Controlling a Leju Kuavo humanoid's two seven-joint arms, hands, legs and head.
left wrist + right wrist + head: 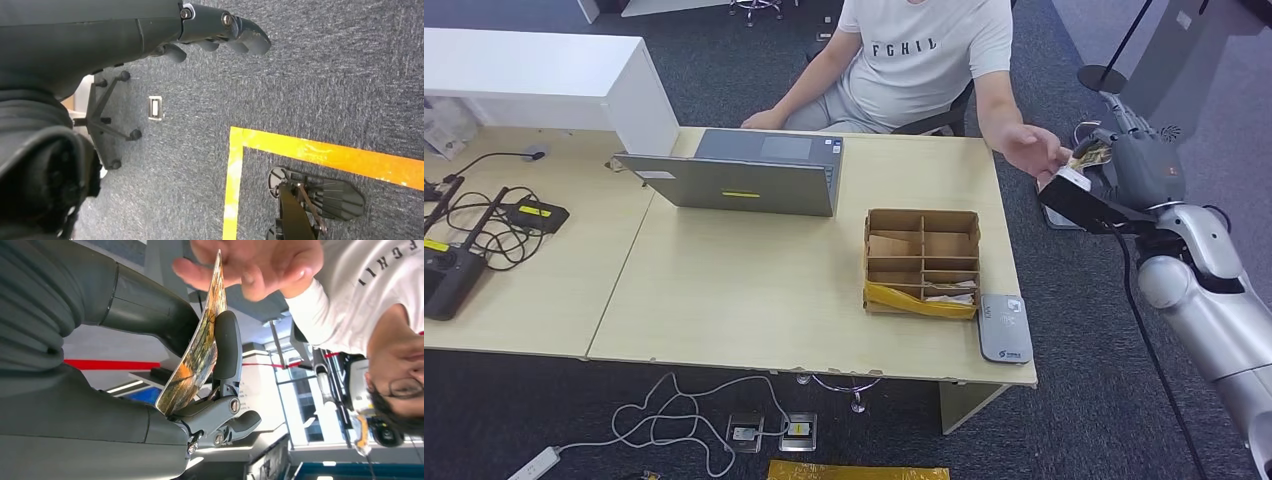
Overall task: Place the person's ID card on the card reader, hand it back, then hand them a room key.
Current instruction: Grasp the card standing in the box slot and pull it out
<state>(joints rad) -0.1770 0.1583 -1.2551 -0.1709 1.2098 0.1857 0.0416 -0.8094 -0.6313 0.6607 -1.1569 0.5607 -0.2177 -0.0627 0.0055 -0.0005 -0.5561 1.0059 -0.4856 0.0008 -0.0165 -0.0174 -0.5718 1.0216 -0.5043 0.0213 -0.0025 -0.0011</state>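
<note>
My right hand (1139, 160) is raised off the table's far right corner and pinches a card with an orange and yellow print (1091, 157) between thumb and a finger. In the right wrist view the card (197, 347) stands on edge in my right hand (165, 325), and the seated person's hand (250, 265) is at its free end. That person's hand (1034, 150) reaches out from behind the table. A grey card reader (1005, 327) lies at the table's front right corner. My left hand (220, 32) hangs over the carpet, holding nothing.
A cardboard box with compartments (922, 262) holding a few cards stands beside the reader. An open grey laptop (744, 175) sits mid-table, with cables and black devices (484, 230) at the left. A white cabinet (544, 70) stands at the back left.
</note>
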